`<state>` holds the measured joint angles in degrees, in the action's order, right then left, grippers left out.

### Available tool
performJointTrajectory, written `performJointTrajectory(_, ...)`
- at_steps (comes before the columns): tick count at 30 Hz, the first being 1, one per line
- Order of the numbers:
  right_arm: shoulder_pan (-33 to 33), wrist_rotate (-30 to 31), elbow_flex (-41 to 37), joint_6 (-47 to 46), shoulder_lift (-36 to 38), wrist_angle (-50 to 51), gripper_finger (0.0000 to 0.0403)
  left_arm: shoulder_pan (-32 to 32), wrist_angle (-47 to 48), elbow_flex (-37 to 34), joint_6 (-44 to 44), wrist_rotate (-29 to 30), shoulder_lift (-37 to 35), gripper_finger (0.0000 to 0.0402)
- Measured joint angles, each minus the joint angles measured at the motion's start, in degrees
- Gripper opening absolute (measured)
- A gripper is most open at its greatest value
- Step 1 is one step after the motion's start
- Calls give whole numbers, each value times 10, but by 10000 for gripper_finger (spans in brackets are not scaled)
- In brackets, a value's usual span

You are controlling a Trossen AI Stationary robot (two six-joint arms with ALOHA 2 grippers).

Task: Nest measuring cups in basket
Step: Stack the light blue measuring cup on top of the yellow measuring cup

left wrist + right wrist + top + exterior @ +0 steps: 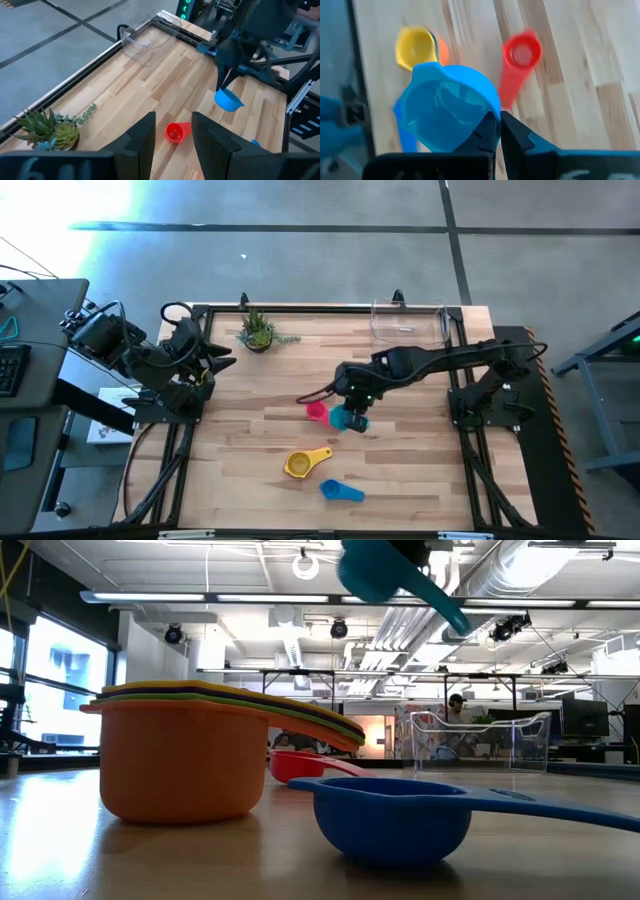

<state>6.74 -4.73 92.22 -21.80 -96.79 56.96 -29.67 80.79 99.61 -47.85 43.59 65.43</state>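
My right gripper (352, 412) is shut on a teal measuring cup (445, 107), which it holds up over the middle of the table. The cup also shows high in the low view (375, 570). A red measuring cup (316, 411) lies on the wood just left of it. A nested stack with a yellow cup (300, 463) on top and a blue cup (340, 491) rest nearer the front edge. The clear basket (408, 320) stands at the far right. My left gripper (172, 145) waits open at the left side, with nothing between its fingers. My right gripper pinches the teal cup at its rim (489, 116) between the two shut fingers, slanting down from the table's right. The fingers cover the exact spot. The cup is lifted clear and tilted, and its handle (445, 610) slopes down free toward the right.
A small potted plant (258, 332) stands at the far edge, left of the middle. A black metal frame (460, 395) runs along the table's sides. Bare wood lies between the cups and the basket.
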Motion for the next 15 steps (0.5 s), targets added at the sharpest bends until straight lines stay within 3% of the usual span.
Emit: performJointTrajectory(15,0,0,28,-123,0,-199,0,0,0,0,16,-16,0,115)
